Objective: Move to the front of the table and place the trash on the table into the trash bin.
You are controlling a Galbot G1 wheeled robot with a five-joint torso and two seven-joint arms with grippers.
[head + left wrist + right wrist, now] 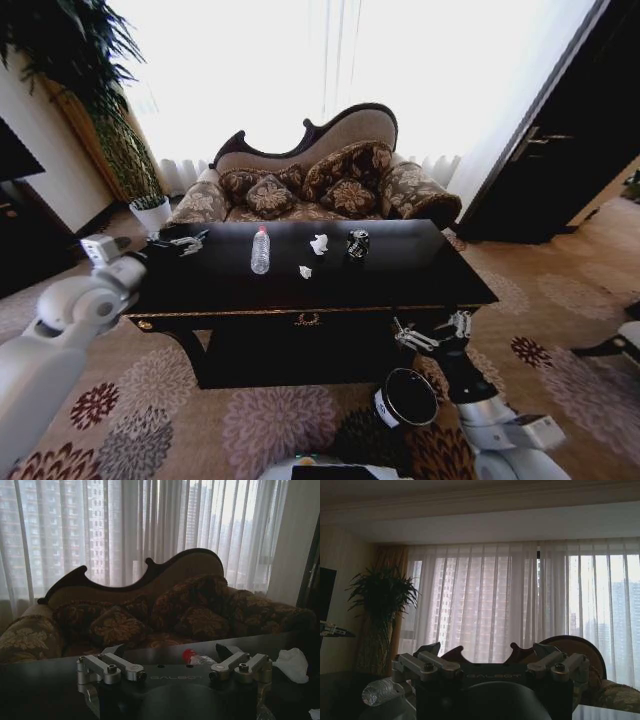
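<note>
Glossy black table [420, 285]; above it, left hand [187, 241] open, empty.

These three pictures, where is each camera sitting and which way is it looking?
Head view: high up, looking down at the table, both arms at its sides.
Left wrist view: low over the tabletop, facing the sofa; open left gripper in front.
Right wrist view: facing the curtains; open right gripper in front.
Shared: the bottle.

A patterned sofa [320, 175] with cushions is set before sheer-curtained windows [330, 60]. A potted plant [90, 90] is placed alongside. Floral carpet [270, 420] is laid throughout.
</note>
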